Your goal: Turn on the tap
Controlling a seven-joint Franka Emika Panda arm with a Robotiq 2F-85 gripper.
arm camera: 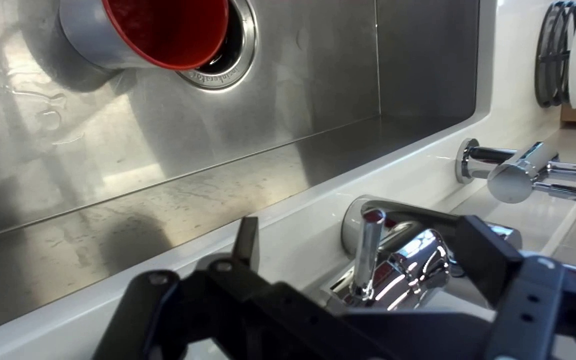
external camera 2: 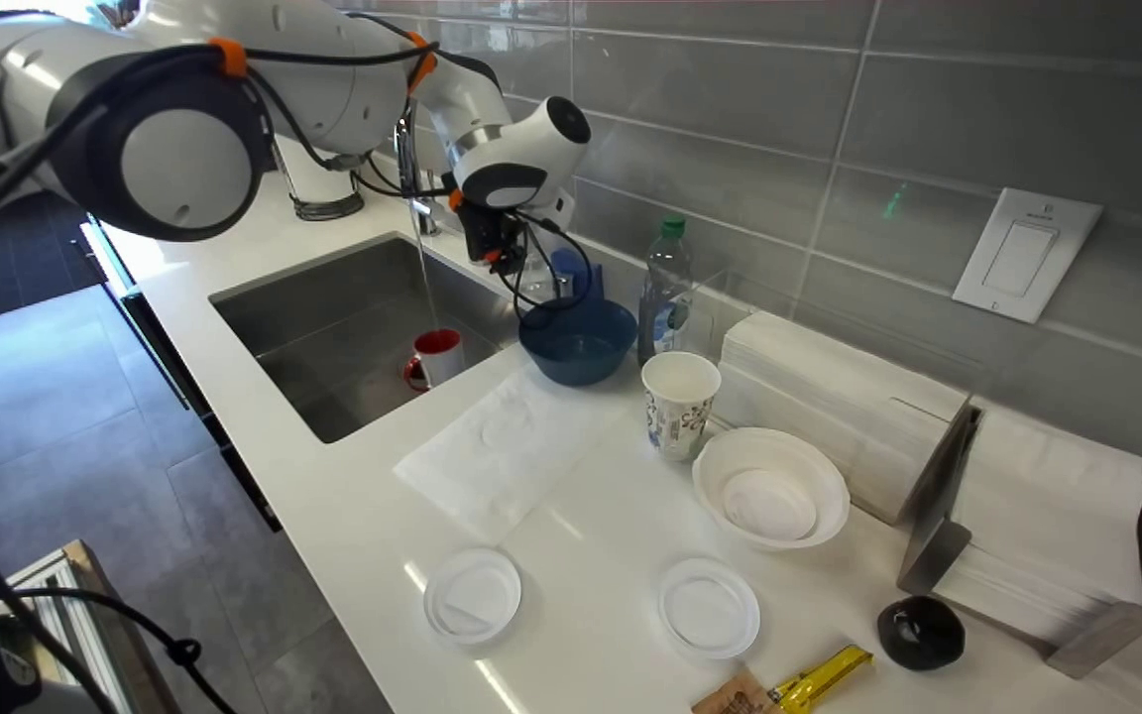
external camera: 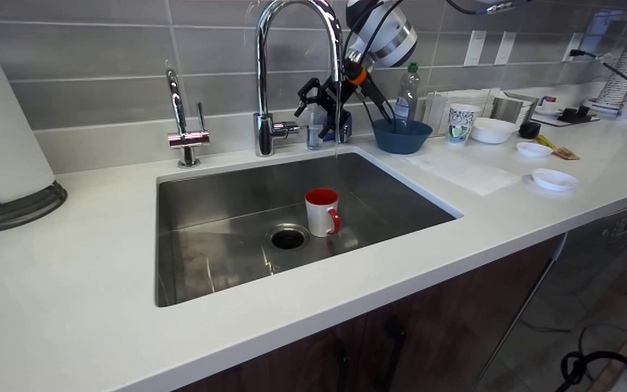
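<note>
The tap [external camera: 262,81], a tall chrome gooseneck, stands on the desk [external camera: 85,261] at the back edge of the sink [external camera: 226,190], near a smaller chrome faucet [external camera: 188,139] with an upright lever. Water [external camera 2: 426,273] runs from the tap's spout in a thin stream, and in an exterior view that stream comes down at the mug [external camera: 321,215]. This mug, white outside and red inside, stands upright on the sink floor just beside the drain [external camera: 288,238], its red handle turned toward the front. The arm [external camera 2: 333,94] reaches over the sink toward the tiled wall [external camera 2: 710,119]. Its gripper [arm camera: 367,250] has the fingers spread wide, and in the wrist view the tap's side lever [arm camera: 369,235] shows in the gap between them; whether a finger touches the lever I cannot tell. Near the sink's corner sits a dark blue bowl [external camera 2: 576,369], with a green-capped bottle [external camera 2: 668,278] just beside it. A paper cup [external camera 2: 678,426] with a printed pattern stands next to a white bowl [external camera 2: 784,451]. A white sheet [external camera 2: 502,456] lies flat between the blue bowl and the edge of the desk, and farther along are two round white lids [external camera 2: 472,595], a round black object [external camera 2: 921,633] and a yellow packet [external camera 2: 819,679]. Across the sink, a roll of paper towels [external camera: 8,109] stands on a black base [external camera: 19,206].
</note>
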